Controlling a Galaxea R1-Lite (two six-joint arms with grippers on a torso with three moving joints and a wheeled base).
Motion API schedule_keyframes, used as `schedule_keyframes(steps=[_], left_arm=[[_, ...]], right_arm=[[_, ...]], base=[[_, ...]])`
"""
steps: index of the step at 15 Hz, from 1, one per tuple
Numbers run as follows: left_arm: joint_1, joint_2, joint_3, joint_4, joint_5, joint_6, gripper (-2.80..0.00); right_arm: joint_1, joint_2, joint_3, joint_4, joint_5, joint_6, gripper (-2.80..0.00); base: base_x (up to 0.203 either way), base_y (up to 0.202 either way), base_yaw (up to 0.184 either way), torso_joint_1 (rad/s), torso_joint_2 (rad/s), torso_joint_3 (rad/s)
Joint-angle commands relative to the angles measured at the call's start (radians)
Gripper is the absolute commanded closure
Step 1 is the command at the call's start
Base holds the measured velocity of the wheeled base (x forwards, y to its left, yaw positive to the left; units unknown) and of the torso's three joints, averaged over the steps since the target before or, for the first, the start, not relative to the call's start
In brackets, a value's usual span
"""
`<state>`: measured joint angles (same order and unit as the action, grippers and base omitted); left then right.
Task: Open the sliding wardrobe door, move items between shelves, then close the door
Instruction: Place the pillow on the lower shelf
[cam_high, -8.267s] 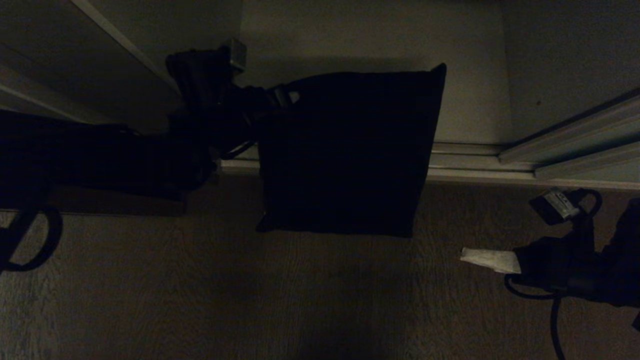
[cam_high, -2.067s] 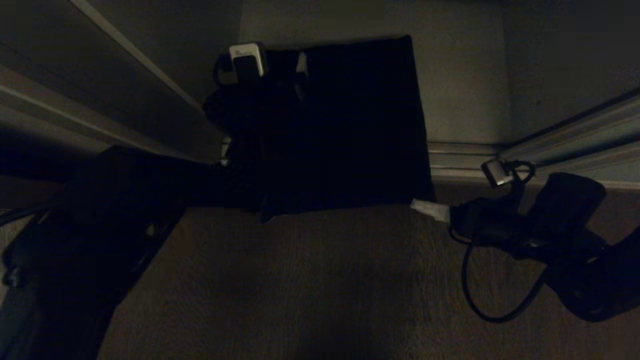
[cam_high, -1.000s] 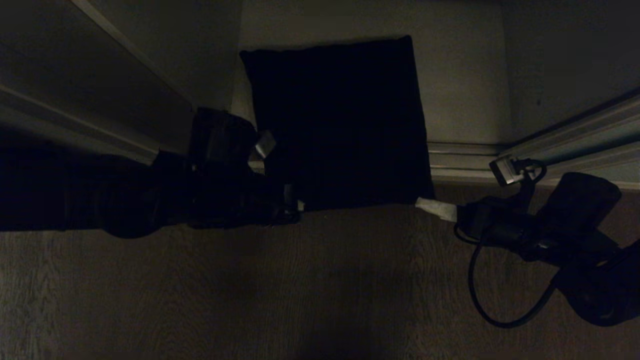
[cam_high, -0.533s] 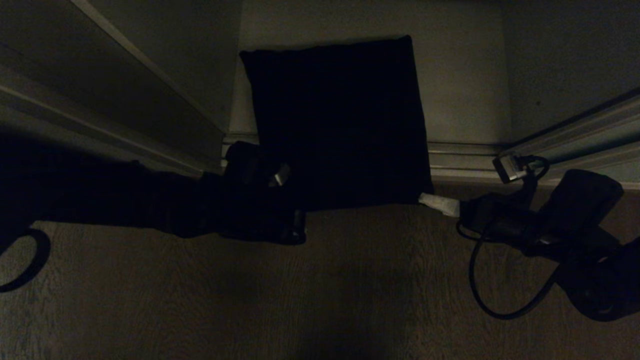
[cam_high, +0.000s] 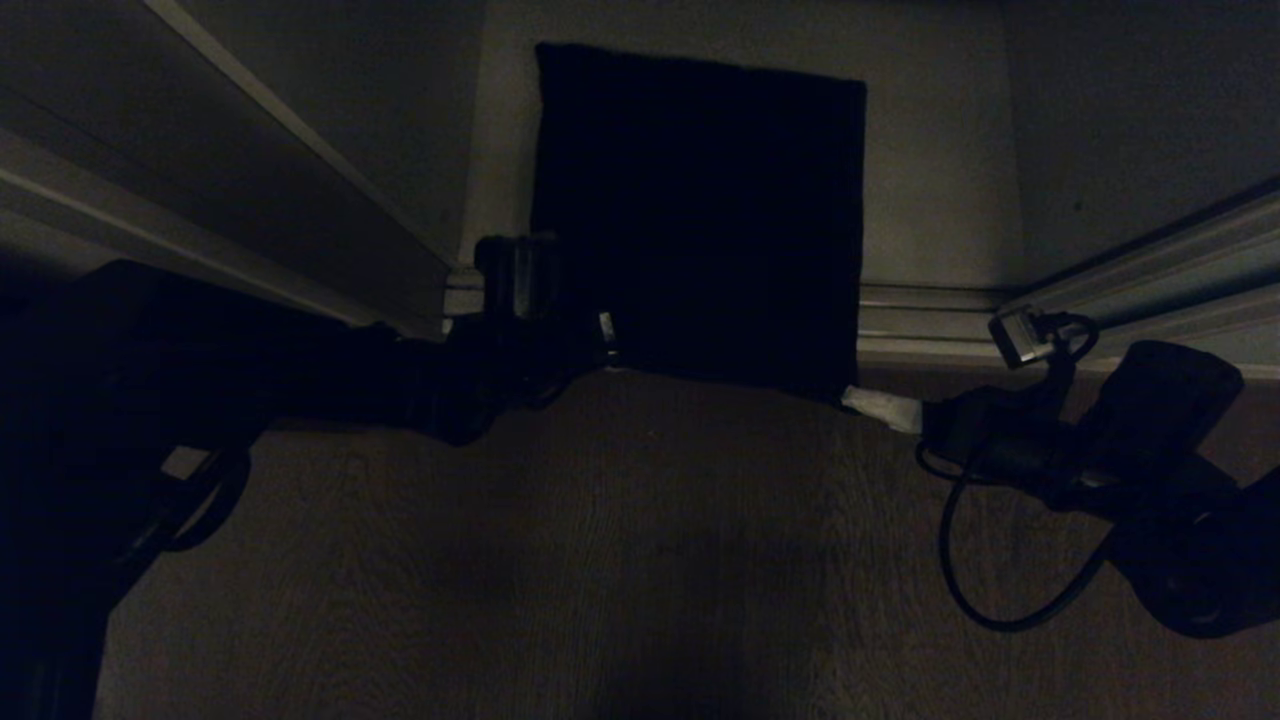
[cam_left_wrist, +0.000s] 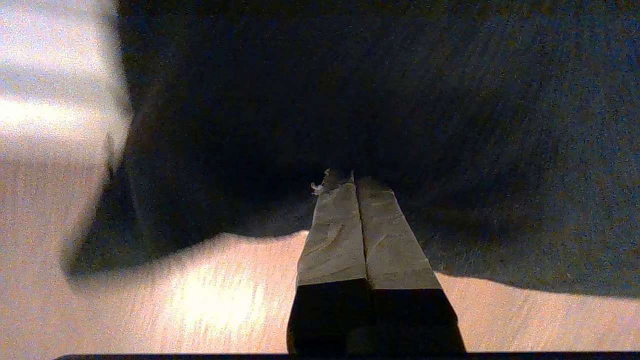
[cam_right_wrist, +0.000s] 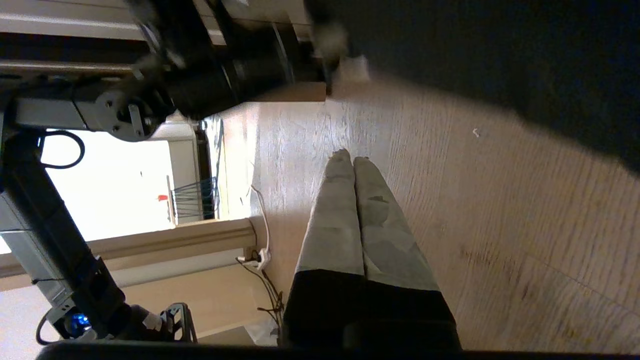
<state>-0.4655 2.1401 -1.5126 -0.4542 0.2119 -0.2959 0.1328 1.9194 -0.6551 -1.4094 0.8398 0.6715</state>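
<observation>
The black folded garment (cam_high: 700, 210) lies flat (square-folded) on the wardrobe's bottom shelf (cam_high: 930, 180).

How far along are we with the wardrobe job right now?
Done: the wardrobe stands open, and the black garment lies mostly on the bottom shelf, its near edge overhanging the door track. In hand: the shut left gripper is at that near edge, apparently nudging it in; the right gripper, also shut, waits by its corner. Left: closing the door.

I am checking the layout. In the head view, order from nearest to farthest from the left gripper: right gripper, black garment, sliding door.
1. black garment, directly at the left gripper.
2. right gripper, at the garment's other near corner.
3. sliding door, far right.
</observation>
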Motion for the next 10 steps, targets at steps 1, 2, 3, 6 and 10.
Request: schedule_keyframes(steps=[1, 2, 3, 6, 10], left_arm=[[-0.003, 0.028, -0.048, -0.091, 0.048, 0.002, 0.0], [-0.007, 0.057, -0.075, -0.136, 0.09, 0.018, 0.0], [-0.009, 0.085, -0.123, -0.186, 0.117, 0.049, 0.0], [-0.027, 0.136, -0.22, -0.286, 0.142, 0.101, 0.0], [-0.055, -0.044, -0.037, -0.302, 0.134, 0.097, 0.0]], right_arm=[[-0.001, 0.0, 0.0, -0.008, 0.005, 0.003, 0.0], [-0.002, -0.005, -0.001, -0.008, 0.004, 0.003, 0.0], [-0.004, -0.003, -0.002, -0.008, 0.004, 0.003, 0.0], [-0.003, 0.01, 0.003, -0.008, 0.004, 0.002, 0.0], [0.005, 0.049, -0.005, -0.01, 0.004, 0.002, 0.0]], base=[[0.0, 0.0, 0.0, 0.0, 0.0, 0.0], [0.0, 0.0, 0.0, 0.0, 0.0, 0.0], [0.0, 0.0, 0.0, 0.0, 0.0, 0.0], [0.0, 0.0, 0.0, 0.0, 0.0, 0.0], [0.0, 0.0, 0.0, 0.0, 0.0, 0.0]])
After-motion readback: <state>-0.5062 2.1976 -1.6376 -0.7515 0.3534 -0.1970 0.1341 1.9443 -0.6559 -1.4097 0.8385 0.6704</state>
